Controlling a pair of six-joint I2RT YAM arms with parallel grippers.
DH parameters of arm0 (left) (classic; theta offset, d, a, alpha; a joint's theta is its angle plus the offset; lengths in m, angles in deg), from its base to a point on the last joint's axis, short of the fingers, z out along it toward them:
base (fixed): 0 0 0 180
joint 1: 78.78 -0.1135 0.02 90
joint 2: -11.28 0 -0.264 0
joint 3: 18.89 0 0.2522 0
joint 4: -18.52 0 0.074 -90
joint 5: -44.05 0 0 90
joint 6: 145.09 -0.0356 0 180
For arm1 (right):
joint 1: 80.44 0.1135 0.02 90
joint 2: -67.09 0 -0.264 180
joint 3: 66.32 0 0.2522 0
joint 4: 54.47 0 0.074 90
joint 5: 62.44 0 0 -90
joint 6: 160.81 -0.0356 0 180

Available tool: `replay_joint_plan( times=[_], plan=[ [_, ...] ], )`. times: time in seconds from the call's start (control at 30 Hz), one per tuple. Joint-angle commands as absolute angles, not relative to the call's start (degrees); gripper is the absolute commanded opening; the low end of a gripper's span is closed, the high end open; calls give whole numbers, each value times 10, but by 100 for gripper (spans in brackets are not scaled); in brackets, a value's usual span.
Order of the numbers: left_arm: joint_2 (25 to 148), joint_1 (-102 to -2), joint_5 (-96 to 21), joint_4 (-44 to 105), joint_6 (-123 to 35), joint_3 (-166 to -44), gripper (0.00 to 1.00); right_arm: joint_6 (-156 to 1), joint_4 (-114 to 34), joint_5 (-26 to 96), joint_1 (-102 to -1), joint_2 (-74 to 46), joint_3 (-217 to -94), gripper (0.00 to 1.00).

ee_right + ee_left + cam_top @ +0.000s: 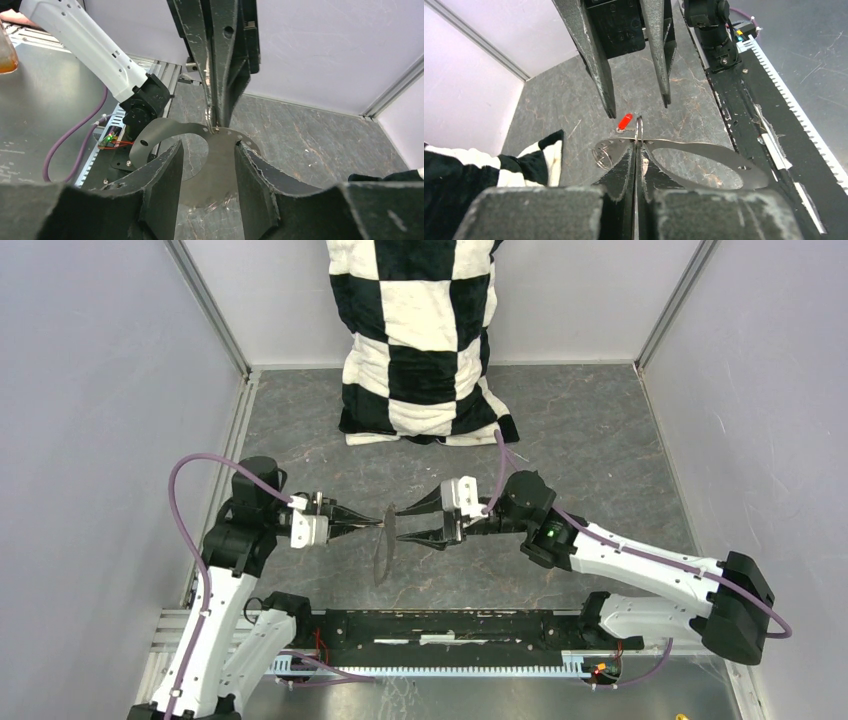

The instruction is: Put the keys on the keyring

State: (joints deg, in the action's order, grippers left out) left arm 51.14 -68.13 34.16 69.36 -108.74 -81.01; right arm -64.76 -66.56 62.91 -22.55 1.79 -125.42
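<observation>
**Left pincer clamps keyring, right pincer open beside it**

Left gripper [376,525]: jaws fully together, pinching the keyring [381,558] at its rim. The keyring is a flat silvery-grey oval loop with small holes along the band. It is held upright above the table [590,440], so the top view shows it edge-on. It sits mid-table between the two grippers.

In the left wrist view a small ring [639,129] pokes up right at the closed fingertips, on the band. Red key [625,121]: only the red plastic head shows, just beside that small ring. Can't tell if it hangs from the ring or lies on the table behind. A cluster of thin wire links [602,158] sits at one end of the loop.

Right gripper [398,525]: jaws about halfway apart, nothing held. It faces the left gripper, tips just beside the keyring. In the right wrist view the band shows in the gap between its fingers [167,187]. Contact with the band: can't tell.

A checkered black-and-white cloth [425,340] lies at the far edge, well apart from both grippers.
</observation>
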Motion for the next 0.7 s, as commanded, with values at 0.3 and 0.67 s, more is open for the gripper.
replay_joint_plan(
  times=[0.3,0.67],
  plan=[
    [535,-614,350,675,-1183,-833,2,-552,-644,527,-170,16,-1291,35],
    [545,-609,330,675,-1156,-831,2,-525,-594,487,-157,34,-1296,0]
  ],
)
